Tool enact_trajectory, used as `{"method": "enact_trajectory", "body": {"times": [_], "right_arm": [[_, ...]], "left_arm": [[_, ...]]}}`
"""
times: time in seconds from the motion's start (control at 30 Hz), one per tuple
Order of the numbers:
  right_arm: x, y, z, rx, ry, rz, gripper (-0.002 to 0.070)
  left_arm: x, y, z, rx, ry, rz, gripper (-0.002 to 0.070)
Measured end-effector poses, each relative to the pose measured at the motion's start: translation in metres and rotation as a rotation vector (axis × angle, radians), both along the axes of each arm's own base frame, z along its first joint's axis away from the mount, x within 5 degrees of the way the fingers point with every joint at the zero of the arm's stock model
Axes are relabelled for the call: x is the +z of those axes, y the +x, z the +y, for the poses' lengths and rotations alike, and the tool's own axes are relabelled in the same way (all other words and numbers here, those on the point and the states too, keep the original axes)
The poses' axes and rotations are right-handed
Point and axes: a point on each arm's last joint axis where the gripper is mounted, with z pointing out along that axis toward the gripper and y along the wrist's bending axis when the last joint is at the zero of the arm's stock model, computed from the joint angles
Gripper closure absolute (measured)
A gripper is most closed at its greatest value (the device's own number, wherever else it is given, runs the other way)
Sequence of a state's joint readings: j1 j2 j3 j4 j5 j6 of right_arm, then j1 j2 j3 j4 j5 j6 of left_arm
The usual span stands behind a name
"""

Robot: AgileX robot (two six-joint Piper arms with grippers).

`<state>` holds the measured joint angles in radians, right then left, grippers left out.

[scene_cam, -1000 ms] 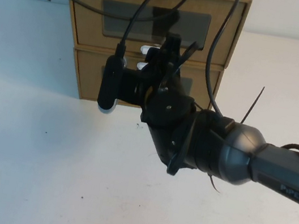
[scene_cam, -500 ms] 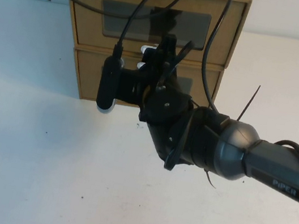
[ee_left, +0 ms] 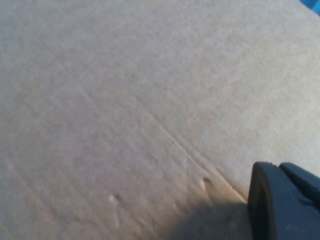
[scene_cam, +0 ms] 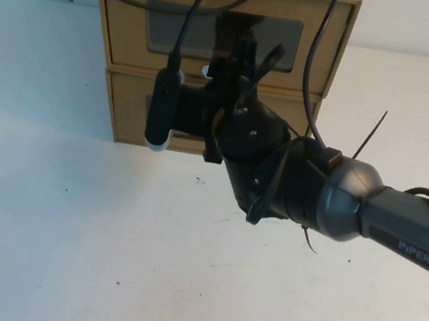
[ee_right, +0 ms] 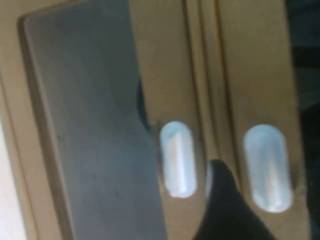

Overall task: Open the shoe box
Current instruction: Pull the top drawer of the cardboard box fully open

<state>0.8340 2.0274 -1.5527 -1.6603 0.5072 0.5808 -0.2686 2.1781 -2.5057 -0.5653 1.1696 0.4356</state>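
While the left gripper point(ee_left: 282, 202) sits close over plain brown cardboard, we cannot tell its state. At the far middle of the table point(scene_cam: 59, 250) we see two stacked shoe boxes point(scene_cam: 122, 25), their drawer fronts flush and facing us. From the right, the right arm point(scene_cam: 369, 219) reaches in. The right gripper point(scene_cam: 215, 70) is at the box fronts, its dark finger by the pale drawer pulls on either side of the seam between the boxes, clamped on nothing.
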Motion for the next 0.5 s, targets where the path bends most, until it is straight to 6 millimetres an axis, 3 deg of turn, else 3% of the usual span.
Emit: {"method": "enact_trajectory", "body": {"times": [0.1, 0.33, 0.5], "right_arm": [[-0.0038, 0.0021, -0.0002, 0.009, -0.009, 0.006, 0.0372], [-0.0054, 0.0019, 0.0014, 0.027, -0.009, 0.014, 0.0488], [-0.0055, 0.0017, 0.0019, 0.038, -0.021, 0.012, 0.0508]], "left_arm": [[0.0000, 0.0000, 0.0000, 0.000, 0.000, 0.000, 0.0680], [0.0000, 0.0000, 0.0000, 0.000, 0.000, 0.000, 0.0680], [0.0000, 0.0000, 0.0000, 0.000, 0.000, 0.000, 0.0680]]}}
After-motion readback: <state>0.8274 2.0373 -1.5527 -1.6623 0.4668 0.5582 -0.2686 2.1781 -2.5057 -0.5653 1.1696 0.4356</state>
